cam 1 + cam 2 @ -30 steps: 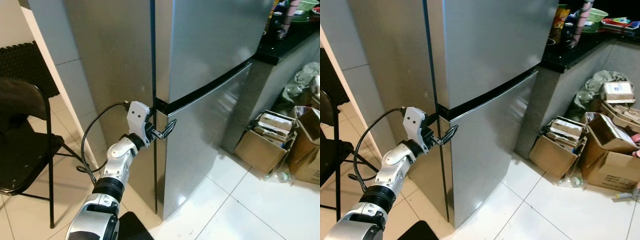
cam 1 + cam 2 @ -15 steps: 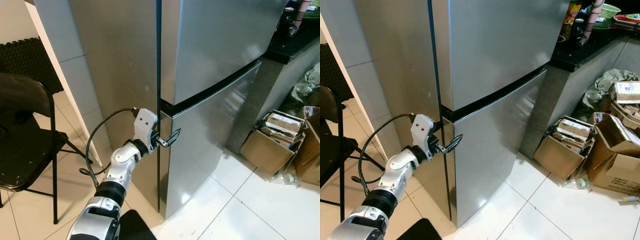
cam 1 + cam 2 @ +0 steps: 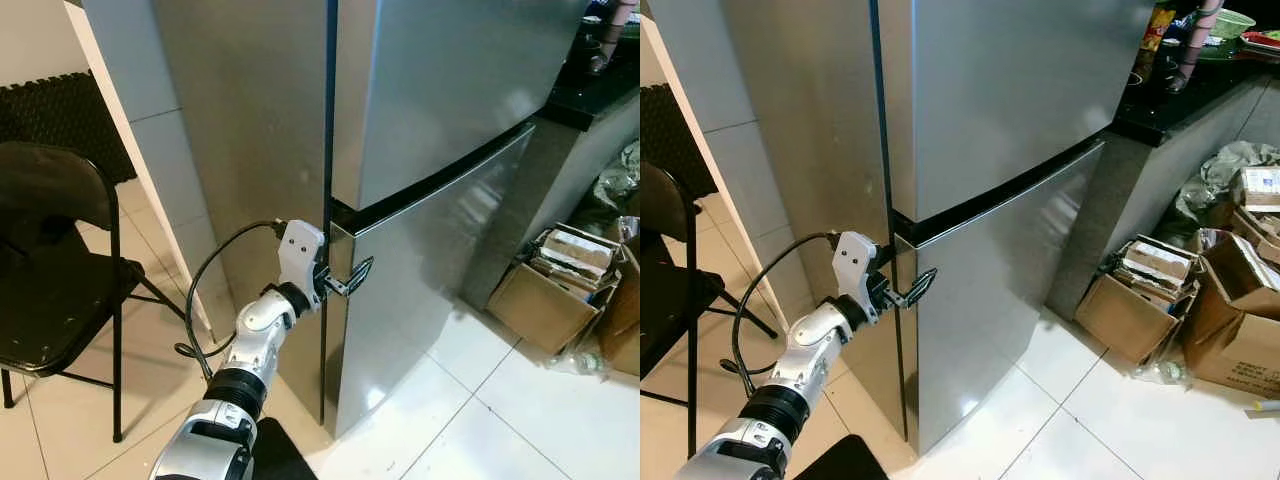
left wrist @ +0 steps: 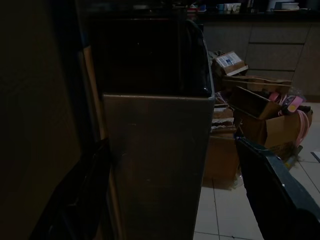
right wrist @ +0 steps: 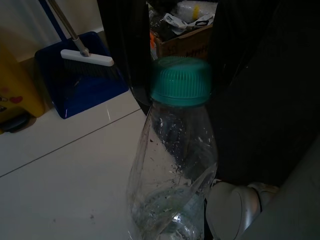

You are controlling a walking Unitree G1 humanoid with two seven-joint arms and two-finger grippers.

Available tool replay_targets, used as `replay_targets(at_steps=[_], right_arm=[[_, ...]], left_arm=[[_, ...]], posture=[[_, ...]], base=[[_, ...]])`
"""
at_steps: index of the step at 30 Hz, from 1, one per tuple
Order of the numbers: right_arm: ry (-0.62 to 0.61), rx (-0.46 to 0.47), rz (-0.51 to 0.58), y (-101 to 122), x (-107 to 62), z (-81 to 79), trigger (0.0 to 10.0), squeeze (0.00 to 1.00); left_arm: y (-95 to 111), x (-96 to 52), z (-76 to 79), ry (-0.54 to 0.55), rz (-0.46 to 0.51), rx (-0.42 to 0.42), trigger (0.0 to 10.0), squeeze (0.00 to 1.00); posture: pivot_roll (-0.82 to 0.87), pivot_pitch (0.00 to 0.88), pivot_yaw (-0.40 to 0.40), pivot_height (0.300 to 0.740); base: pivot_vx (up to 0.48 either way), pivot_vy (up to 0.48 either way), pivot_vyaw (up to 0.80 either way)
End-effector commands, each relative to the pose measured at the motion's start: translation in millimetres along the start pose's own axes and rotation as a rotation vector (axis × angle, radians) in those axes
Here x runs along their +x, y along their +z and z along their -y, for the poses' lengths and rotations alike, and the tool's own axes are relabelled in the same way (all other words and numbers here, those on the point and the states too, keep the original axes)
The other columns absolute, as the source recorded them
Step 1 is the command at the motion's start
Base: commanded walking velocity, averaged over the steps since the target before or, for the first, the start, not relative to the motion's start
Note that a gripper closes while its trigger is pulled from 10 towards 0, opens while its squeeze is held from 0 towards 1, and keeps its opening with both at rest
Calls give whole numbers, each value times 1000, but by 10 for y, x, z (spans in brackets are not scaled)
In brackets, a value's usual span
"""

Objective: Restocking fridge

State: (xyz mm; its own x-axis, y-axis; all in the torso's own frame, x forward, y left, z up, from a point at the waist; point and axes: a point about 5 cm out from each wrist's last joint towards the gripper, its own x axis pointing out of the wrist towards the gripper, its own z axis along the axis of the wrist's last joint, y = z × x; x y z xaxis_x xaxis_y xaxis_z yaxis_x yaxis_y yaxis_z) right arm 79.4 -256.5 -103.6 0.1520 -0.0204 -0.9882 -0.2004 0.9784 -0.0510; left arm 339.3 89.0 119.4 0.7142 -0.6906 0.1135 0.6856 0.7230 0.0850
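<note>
The left gripper [image 3: 350,277], fingers spread apart, straddles the opening-side edge of the fridge's lower door [image 3: 430,280] just under the dark seam, while the right gripper clasps a green-capped clear bottle [image 5: 175,165].

Both my head eyes look forward and down at the fridge [image 3: 420,150] corner and share it with cardboard boxes [image 3: 1145,290]; left wrist camera sits close against that corner; right wrist camera faces floor [image 5: 60,165].
</note>
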Motion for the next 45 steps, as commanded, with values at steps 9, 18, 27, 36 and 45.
replay_targets(at_steps=[9, 18, 27, 36, 45], right_arm=[[-3, 13, 2, -15, 6, -19, 10000, 0], [-2, 19, 1, -38, 8, -27, 10000, 0], [-3, 17, 0, -53, 8, -28, 10000, 0], [-3, 19, -4, -77, 8, -33, 10000, 0], [0, 22, -3, -64, 9, -36, 10000, 0]], left_arm=[[-102, 113, 385, -190, -34, -29, 10000, 0], [-140, 113, 566, -268, -33, -45, 10000, 0], [-141, 132, 672, -307, -23, -60, 10000, 0], [-133, 128, 732, -333, -15, -71, 10000, 0], [-194, 30, 928, -484, -34, -120, 10000, 0]], posture=[[-13, 0, -50, 740], [-16, 0, -45, 740], [-18, 0, -47, 740], [-18, 0, -46, 740], [-17, 0, -46, 740]], base=[[0, 0, 0], [0, 0, 0], [0, 0, 0], [0, 0, 0], [0, 0, 0]])
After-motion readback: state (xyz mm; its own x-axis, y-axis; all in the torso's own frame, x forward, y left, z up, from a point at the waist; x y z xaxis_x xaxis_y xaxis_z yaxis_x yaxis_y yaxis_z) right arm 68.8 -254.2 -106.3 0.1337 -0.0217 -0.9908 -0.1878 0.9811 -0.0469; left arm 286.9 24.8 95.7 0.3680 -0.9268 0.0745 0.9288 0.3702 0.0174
